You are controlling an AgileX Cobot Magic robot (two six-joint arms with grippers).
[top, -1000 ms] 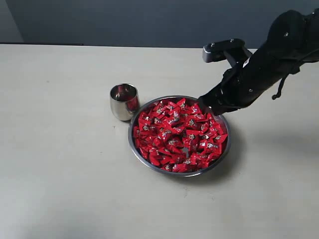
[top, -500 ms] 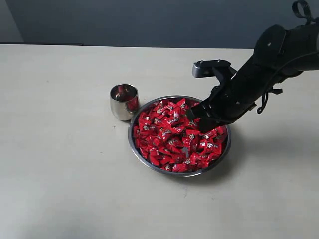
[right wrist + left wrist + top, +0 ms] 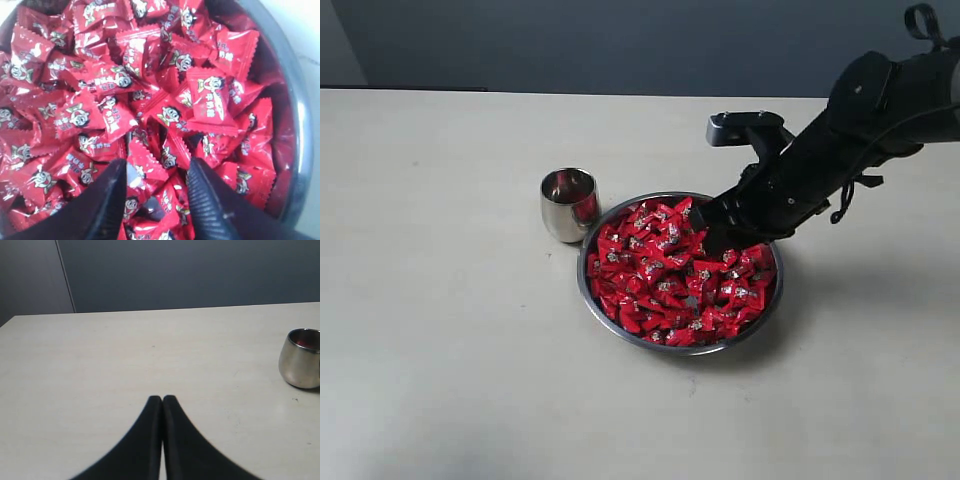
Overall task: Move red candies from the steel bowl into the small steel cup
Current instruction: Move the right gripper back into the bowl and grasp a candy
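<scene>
Closing on a single wrapper looks like the step in hand. In the right wrist view the right jaws stand spread and empty, their fingertips [image 3: 107, 200] down at the heap of red candies [image 3: 150, 100], with one candy [image 3: 145, 172] lying in the gap between them. To do it well, I judge, they should sink a little deeper so the pads meet the candy's body rather than its crimped edge, then squeeze gently. Slick foil will likely squirt sideways under a hard pinch, and overlapping neighbours may lift along with it.

The pile fills the steel bowl [image 3: 300, 130], and the right arm [image 3: 820, 160] reaches in over its far rim, so a straight lift before any sideways travel should keep the rim from being knocked. Just beside the bowl, the small steel cup [image 3: 569, 205] stands upright on the desk [image 3: 450, 350]; whether the two touch I cannot tell. Its mouth is narrow — release low and centred. Farther off, the left jaws are pressed together on nothing, well above the desk.
</scene>
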